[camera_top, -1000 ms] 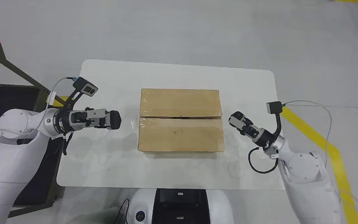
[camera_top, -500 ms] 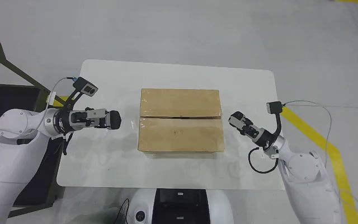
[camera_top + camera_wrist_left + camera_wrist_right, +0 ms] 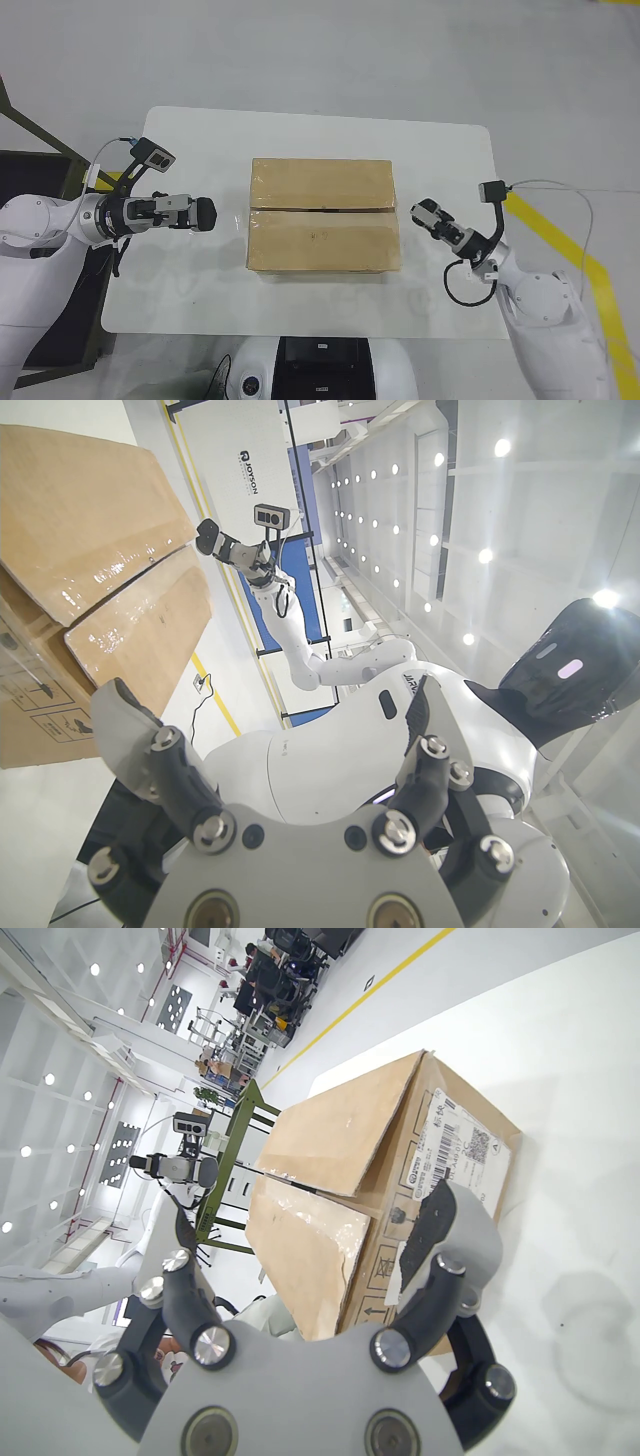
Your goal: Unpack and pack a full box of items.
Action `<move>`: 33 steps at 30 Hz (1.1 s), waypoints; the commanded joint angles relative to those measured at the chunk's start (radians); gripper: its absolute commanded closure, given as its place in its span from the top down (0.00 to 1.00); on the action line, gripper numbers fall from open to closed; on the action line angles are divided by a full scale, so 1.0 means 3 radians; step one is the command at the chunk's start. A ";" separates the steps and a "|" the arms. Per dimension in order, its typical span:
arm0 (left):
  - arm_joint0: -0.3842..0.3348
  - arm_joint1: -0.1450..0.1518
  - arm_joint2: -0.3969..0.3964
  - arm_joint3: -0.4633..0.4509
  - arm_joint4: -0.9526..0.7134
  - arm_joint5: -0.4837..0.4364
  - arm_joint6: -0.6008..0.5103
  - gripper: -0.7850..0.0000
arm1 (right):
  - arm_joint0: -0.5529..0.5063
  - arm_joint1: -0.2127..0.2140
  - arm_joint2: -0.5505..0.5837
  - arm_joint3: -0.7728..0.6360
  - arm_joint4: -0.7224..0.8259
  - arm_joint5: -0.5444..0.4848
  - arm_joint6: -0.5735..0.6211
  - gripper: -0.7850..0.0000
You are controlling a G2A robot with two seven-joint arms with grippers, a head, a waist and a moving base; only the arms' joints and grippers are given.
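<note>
Right claw point(image 3: 310, 1223) spread wide, empty — cardboard box point(image 3: 325, 1153) just beyond it, flaps down, on white table point(image 3: 575, 1078)

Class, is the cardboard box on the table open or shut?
Shut: the box has both top flaps folded down, meeting along the middle.

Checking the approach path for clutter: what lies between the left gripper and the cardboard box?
Nothing but bare white table: the top view shows the left gripper apart from the cardboard box's short side, with no object in the gap.
</note>
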 commanded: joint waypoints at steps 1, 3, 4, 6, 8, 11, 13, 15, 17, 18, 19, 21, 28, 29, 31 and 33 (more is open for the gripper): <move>0.0000 0.0000 0.0000 0.0000 0.0000 0.0000 0.0000 1.00 | 0.0018 0.0000 -0.0034 0.0054 0.0345 0.0080 0.0162 1.00; 0.0000 0.0000 0.0000 0.0000 0.0000 0.0000 0.0000 1.00 | 0.0056 0.0006 -0.0030 0.0135 0.0530 0.0095 0.0277 1.00; 0.0000 0.0000 0.0000 0.0000 0.0000 0.0000 0.0000 1.00 | 0.0069 0.0007 -0.0033 0.0164 0.0591 0.0094 0.0316 1.00; 0.0000 0.0000 0.0000 0.0000 0.0000 0.0000 0.0000 1.00 | 0.0085 0.0011 -0.0041 0.0207 0.0664 0.0096 0.0372 1.00; 0.0000 0.0000 0.0000 0.0000 0.0000 0.0000 0.0000 1.00 | 0.0097 0.0015 -0.0060 0.0229 0.0700 0.0111 0.0420 1.00; 0.0000 0.0000 0.0000 0.0000 0.0000 0.0000 0.0000 1.00 | 0.0120 0.0017 -0.0104 0.0256 0.0778 0.0134 0.0479 1.00; 0.0000 0.0000 0.0000 0.0000 0.0000 0.0000 0.0000 1.00 | 0.0140 0.0018 -0.0136 0.0270 0.0801 0.0153 0.0498 1.00; 0.0000 0.0000 0.0000 0.0000 0.0000 0.0000 0.0000 1.00 | 0.0158 0.0018 -0.0171 0.0281 0.0823 0.0172 0.0513 1.00; 0.0000 0.0000 0.0000 0.0000 0.0000 0.0000 0.0000 1.00 | 0.0175 0.0018 -0.0195 0.0293 0.0856 0.0178 0.0521 1.00; 0.0000 0.0000 0.0000 0.0000 0.0000 0.0000 0.0000 1.00 | 0.0182 0.0019 -0.0204 0.0295 0.0862 0.0183 0.0523 1.00; 0.0000 0.0000 0.0000 0.0000 0.0000 0.0000 0.0000 1.00 | 0.0188 0.0020 -0.0213 0.0292 0.0868 0.0185 0.0527 1.00; 0.0000 0.0000 0.0000 0.0000 0.0000 0.0000 0.0000 1.00 | 0.0198 0.0022 -0.0227 0.0288 0.0885 0.0197 0.0536 1.00; 0.0000 0.0000 0.0000 0.0000 0.0000 0.0000 0.0000 1.00 | 0.0211 0.0032 -0.0247 0.0225 0.0978 0.0206 0.0573 1.00; 0.0000 0.0000 0.0000 0.0000 0.0000 0.0000 0.0000 1.00 | 0.0207 0.0034 -0.0243 0.0206 0.0991 0.0209 0.0582 1.00; 0.0000 0.0000 0.0000 0.0000 0.0000 0.0000 0.0000 1.00 | 0.0196 0.0039 -0.0236 0.0168 0.1016 0.0214 0.0599 1.00; 0.0000 0.0000 0.0000 0.0000 0.0000 0.0000 0.0000 1.00 | 0.0183 0.0044 -0.0230 0.0129 0.1043 0.0213 0.0611 1.00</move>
